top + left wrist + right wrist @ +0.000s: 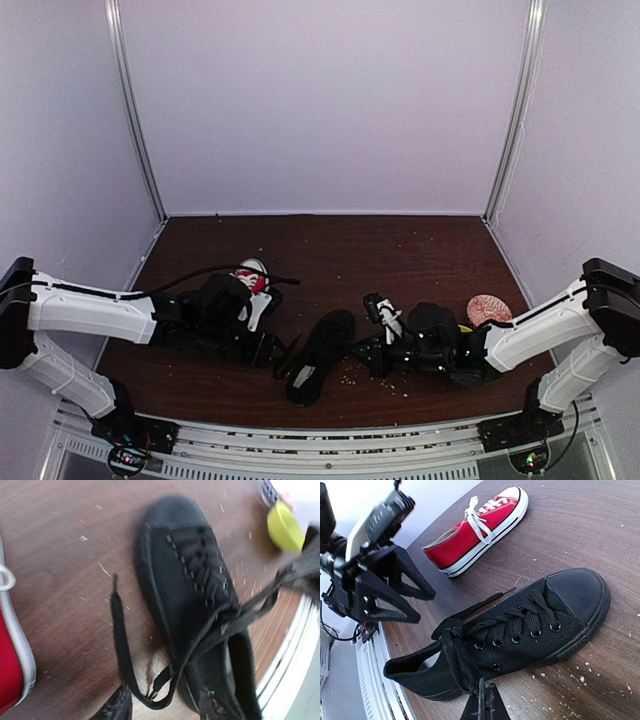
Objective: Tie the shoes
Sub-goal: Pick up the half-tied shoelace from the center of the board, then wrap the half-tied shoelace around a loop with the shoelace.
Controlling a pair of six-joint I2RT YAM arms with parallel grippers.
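Setting: pale booth walls; dark wood table speckled with crumbs.

Item 1: black shoe, lower centre of the overhead view, between the two arms, sole down, untied.

Item 2: red sneaker, left of centre, just beside the left arm; white laces, not being handled.

Item 3: right claw, bottom edge of its own view, narrowed onto one black lace drawn from the shoe's collar.

Item 4: left claw, bottom of its view, fingers spread. The other lace loops between them unpinched, its free tip lying on the table.

Hazards, as judged:
- The loop may slide off the spread left fingers before they close, since nothing grips it.
- A firm pull by the right claw may drag the unweighted shoe or cinch the eyelets unevenly.
- The left arm, swinging, may nudge the red sneaker.
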